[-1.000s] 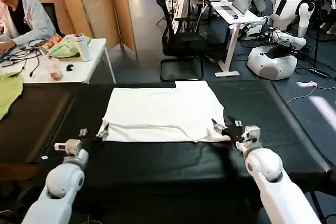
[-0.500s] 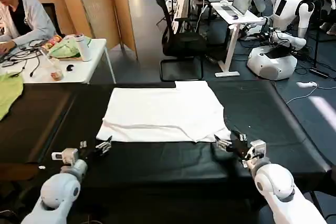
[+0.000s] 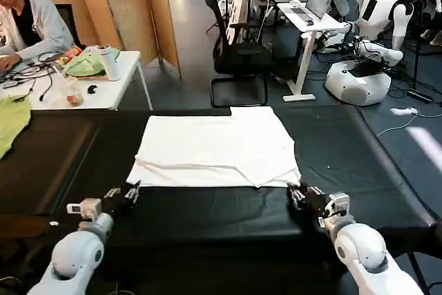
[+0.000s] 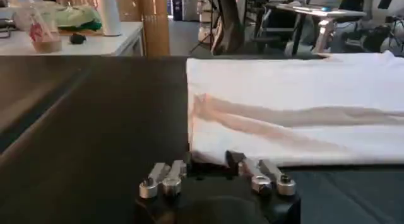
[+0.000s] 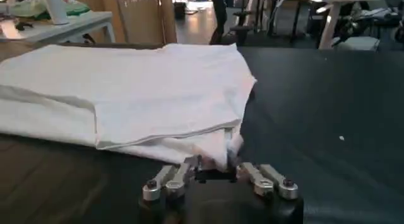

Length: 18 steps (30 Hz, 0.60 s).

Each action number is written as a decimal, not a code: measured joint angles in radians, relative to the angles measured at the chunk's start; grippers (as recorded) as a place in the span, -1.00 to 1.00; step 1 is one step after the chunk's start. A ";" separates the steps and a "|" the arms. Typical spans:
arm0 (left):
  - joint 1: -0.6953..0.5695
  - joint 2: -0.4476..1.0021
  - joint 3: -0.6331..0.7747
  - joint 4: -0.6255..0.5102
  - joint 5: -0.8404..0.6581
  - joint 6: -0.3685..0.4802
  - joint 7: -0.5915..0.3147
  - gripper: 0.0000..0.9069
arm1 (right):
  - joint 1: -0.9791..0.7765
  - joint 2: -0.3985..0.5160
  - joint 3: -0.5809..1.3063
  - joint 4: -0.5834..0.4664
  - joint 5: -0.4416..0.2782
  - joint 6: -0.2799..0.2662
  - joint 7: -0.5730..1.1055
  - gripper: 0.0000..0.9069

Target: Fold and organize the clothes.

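White cotton T-shirt (image 3: 215,148), rectangular fold

— Head view: high up, looking forward and down over the black worktop (image 3: 359,157).
— Wrist views: low, close, skimming that same worktop toward the white T-shirt (image 4: 297,112) from opposite corners.

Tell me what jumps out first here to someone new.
The folded white T-shirt lying flat mid-table on the black table, a bright block against the dark. Next, the two grippers at its near edge: the left gripper off its near-left corner, the right gripper off its near-right corner, both open and holding nothing.
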<state>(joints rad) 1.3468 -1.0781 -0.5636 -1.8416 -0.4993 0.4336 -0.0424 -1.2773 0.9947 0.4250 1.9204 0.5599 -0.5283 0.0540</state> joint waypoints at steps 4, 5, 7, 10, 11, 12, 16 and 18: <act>0.035 0.011 -0.001 -0.045 -0.012 0.025 -0.033 -1.00 | -0.028 -0.032 0.018 0.057 0.025 -0.079 0.046 -0.89; 0.048 0.014 -0.002 -0.062 -0.012 0.034 -0.040 -1.00 | -0.039 -0.040 0.025 0.073 0.027 -0.102 0.057 -0.89; 0.078 0.020 -0.009 -0.100 -0.002 0.054 -0.057 -1.00 | -0.060 -0.052 0.034 0.102 0.028 -0.131 0.068 -0.89; 0.133 0.029 -0.021 -0.160 0.025 0.087 -0.071 -1.00 | -0.107 -0.068 0.056 0.150 0.028 -0.179 0.077 -0.87; 0.153 0.033 -0.026 -0.182 0.032 0.096 -0.072 -1.00 | -0.126 -0.072 0.066 0.167 0.027 -0.190 0.079 -0.87; 0.173 0.037 -0.031 -0.202 0.038 0.104 -0.074 -1.00 | -0.146 -0.074 0.074 0.185 0.026 -0.202 0.081 -0.87; 0.256 0.045 -0.054 -0.275 0.054 0.124 -0.077 -1.00 | -0.208 -0.077 0.099 0.231 0.016 -0.208 0.091 -0.87; 0.295 0.045 -0.063 -0.303 0.061 0.130 -0.077 -1.00 | -0.230 -0.078 0.106 0.247 0.014 -0.208 0.091 -0.87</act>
<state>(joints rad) 1.6417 -1.0328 -0.6268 -2.1441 -0.4381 0.5631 -0.1198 -1.5072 0.9168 0.5307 2.1678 0.5741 -0.7365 0.1454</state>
